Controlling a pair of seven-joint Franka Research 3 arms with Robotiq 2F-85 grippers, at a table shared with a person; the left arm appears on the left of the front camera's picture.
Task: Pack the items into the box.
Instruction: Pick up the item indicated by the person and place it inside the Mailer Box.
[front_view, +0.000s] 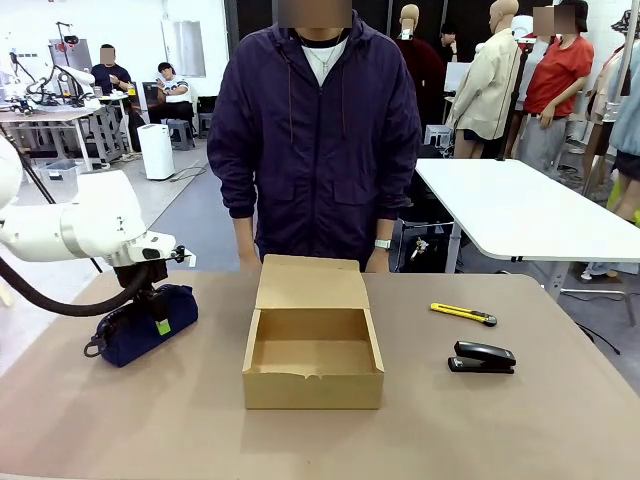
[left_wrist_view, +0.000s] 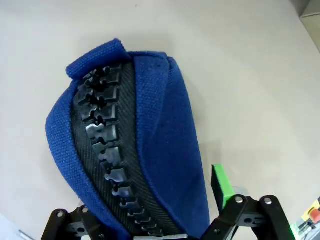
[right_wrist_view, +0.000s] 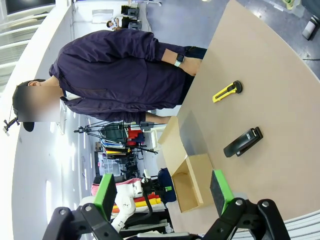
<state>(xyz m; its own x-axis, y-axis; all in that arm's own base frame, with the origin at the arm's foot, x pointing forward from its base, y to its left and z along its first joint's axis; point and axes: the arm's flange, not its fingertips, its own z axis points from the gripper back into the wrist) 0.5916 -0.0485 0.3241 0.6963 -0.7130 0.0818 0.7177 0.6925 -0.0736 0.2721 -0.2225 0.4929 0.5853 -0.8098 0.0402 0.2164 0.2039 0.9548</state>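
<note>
The box (front_view: 312, 385) is set open at centre, lid back, to receive items; the pouch (front_view: 133, 338), at its 9 o'clock, is straddled by the left gripper (front_view: 156, 320), apparently for lifting, its closure a black zipper; the stapler (front_view: 482, 357) at 3 and the knife (front_view: 463, 314) at 2 o'clock are untouched; the right gripper (right_wrist_view: 162, 192) is held wide, empty.

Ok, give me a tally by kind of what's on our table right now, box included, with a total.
Navy pouch: 1 (left gripper open around it)
Yellow utility knife: 1
Black stapler: 1
Cardboard box: 1 (lid open, nothing inside)
Total: 4
</note>
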